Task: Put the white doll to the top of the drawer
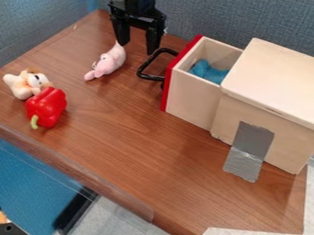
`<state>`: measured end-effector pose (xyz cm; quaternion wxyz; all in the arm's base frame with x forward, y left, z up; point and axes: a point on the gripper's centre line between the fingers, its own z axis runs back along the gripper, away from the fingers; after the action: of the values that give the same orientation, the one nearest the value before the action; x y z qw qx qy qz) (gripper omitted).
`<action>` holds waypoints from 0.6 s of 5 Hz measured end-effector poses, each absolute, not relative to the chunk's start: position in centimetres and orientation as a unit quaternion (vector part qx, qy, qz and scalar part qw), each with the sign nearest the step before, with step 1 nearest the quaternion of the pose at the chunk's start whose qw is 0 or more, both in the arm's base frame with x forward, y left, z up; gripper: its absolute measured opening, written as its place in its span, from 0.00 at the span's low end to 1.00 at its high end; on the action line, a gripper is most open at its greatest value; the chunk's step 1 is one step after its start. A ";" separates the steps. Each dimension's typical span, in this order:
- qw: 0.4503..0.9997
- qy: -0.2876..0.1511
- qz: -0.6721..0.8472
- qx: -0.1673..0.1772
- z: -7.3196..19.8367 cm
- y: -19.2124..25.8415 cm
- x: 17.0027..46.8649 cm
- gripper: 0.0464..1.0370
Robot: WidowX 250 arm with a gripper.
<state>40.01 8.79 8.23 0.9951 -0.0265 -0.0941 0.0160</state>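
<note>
White with tan patches, the doll (27, 83) lies in the camera view at the left of the wooden table (122, 137), right up against the red pepper (46, 107). The gripper (137, 48) hangs near the far edge, its two fingers spread with nothing between them, one tip close to the pink toy (109, 62). The drawer (193, 96) stands pulled out of its box (279, 75), a blue thing (208, 71) inside.

I judge the task to be at its start, with the doll's pickup the step in hand. The next move calls for carrying the open gripper past the pink toy, lining up over the doll and closing on it without catching the pepper. The box's flat top seems the likely goal, so a high lift should follow.
</note>
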 end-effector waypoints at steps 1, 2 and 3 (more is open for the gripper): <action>0.997 -0.072 0.018 -0.033 6.5 8.7 39.7 0.96; 0.996 -0.064 0.034 -0.043 6.1 10.0 39.5 0.96; 0.995 -0.074 0.062 -0.039 6.8 12.6 39.7 0.96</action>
<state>39.69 12.57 6.81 0.9946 -0.0391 -0.0739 0.0619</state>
